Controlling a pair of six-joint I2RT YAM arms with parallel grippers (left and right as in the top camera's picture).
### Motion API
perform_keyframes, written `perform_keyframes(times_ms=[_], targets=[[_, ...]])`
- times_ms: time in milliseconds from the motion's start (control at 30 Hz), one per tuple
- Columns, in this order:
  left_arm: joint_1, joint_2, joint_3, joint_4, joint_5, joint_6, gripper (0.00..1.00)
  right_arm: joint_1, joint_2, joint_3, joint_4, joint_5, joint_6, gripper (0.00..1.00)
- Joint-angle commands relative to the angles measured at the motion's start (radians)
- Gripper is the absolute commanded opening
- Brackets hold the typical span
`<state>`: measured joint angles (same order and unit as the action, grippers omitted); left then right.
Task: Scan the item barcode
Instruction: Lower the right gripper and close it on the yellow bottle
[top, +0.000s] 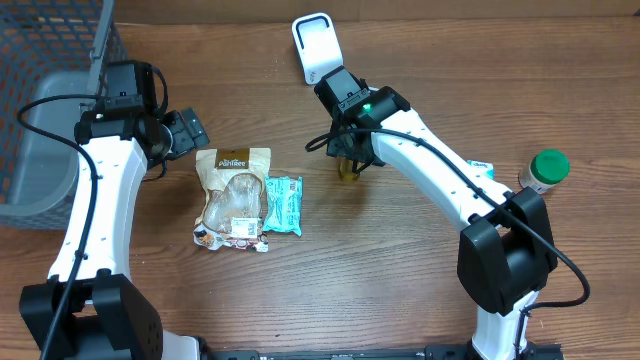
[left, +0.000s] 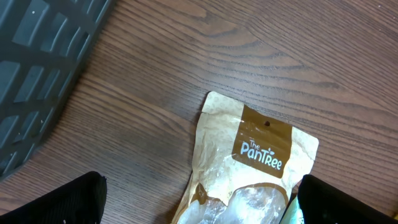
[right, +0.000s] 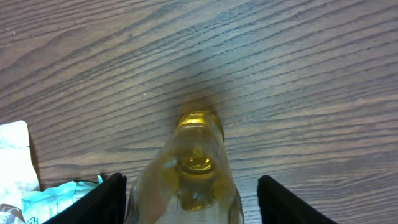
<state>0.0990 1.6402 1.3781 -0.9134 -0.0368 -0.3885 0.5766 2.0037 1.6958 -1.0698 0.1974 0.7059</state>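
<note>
in the overhead view the right arm (top: 440, 172) covers most of the small clear bottle of amber liquid (top: 347, 172), so no label shows, and it leaves only a corner of a teal foil packet (top: 481, 167). the grey mesh basket (top: 45, 40) runs off the left edge. the left wrist view cuts the tan snack pouch (left: 249, 155) at the bottom, and the left gripper (left: 199, 208) shows only black fingertips (left: 62, 202) in the corners. the pouch's small print is unreadable.
</note>
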Motion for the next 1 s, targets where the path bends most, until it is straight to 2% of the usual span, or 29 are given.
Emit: perform_keyframes(times_ms=[0,133,367,633,833,967], targets=[[-0.001,-0.011,0.012,0.002,0.004,0.008,1.00,0.002,-0.039,0.007,0.001,0.000,-0.001,0.68],[-0.001,-0.011,0.012,0.002,0.004,0.008,0.99,0.002,-0.037,0.006,-0.002,0.000,-0.032,0.70],[-0.001,-0.011,0.012,0.002,0.004,0.008,1.00,0.002,-0.016,0.005,-0.001,0.000,-0.031,0.68],[-0.001,-0.011,0.012,0.002,0.004,0.008,0.99,0.002,-0.014,0.005,0.001,0.000,-0.031,0.49],[-0.001,-0.011,0.012,0.002,0.004,0.008,0.99,0.002,-0.014,0.005,0.002,0.003,-0.031,0.47],[-0.001,-0.011,0.012,0.002,0.004,0.008,0.99,0.002,-0.014,0.005,0.005,0.002,-0.031,0.53]])
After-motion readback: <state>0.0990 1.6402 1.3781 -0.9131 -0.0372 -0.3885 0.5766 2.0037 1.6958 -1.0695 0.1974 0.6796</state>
